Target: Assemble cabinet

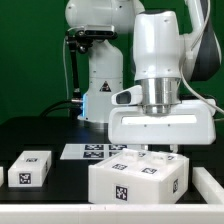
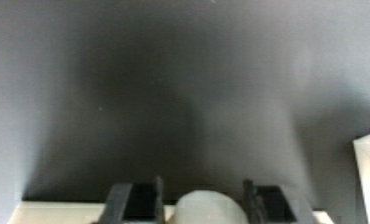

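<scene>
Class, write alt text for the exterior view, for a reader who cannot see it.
A white robot arm's end effector hangs close over the white, tagged cabinet on a black table. A smaller white tagged block lies to the exterior view's left, the marker board behind.

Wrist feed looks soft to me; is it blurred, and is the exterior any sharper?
Wrist view: blurred throughout, end effector smeared, table dark and featureless. Exterior view: sharper, evenly lit, cabinet tags distinct.

arm (image 1: pixel 160 50): wrist vertical | gripper (image 1: pixel 160 152): pointing straight down, low | fingers (image 2: pixel 137 200): apart, grip unclear
</scene>
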